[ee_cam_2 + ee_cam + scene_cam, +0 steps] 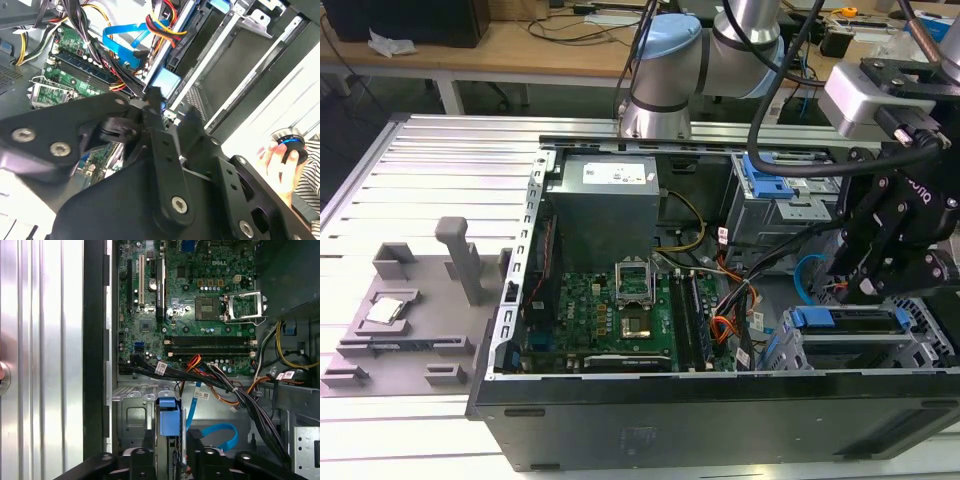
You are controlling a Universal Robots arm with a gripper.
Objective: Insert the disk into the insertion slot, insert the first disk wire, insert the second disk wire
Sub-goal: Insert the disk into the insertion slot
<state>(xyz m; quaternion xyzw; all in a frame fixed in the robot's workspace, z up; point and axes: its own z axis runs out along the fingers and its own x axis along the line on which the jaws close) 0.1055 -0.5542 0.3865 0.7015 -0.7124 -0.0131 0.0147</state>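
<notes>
The disk (pixel 850 320) stands on edge in its bright blue carrier, sunk into the insertion slot (pixel 926 352) at the case's corner on the exterior view's right. My gripper (pixel 868 292) reaches down onto it. In the first wrist view its fingers (pixel 150 460) flank the carrier (pixel 167 416) on both sides, still open but closing on it. The first disk wire (pixel 196 361), red and orange strands, lies loose by the board. The second disk wire (pixel 220 434), a light-blue loop, hangs beside the disk, also seen as the second disk wire (pixel 125 36) past my gripper (pixel 162 107).
A thick black cable bundle (pixel 240 395) crosses between motherboard (pixel 620 315) and drive cage. A taller grey cage with a blue latch (pixel 765 180) stands behind. A person's hand (pixel 277 162) holds a knob outside the case. A grey fixture (pixel 410 300) sits on the exterior view's left.
</notes>
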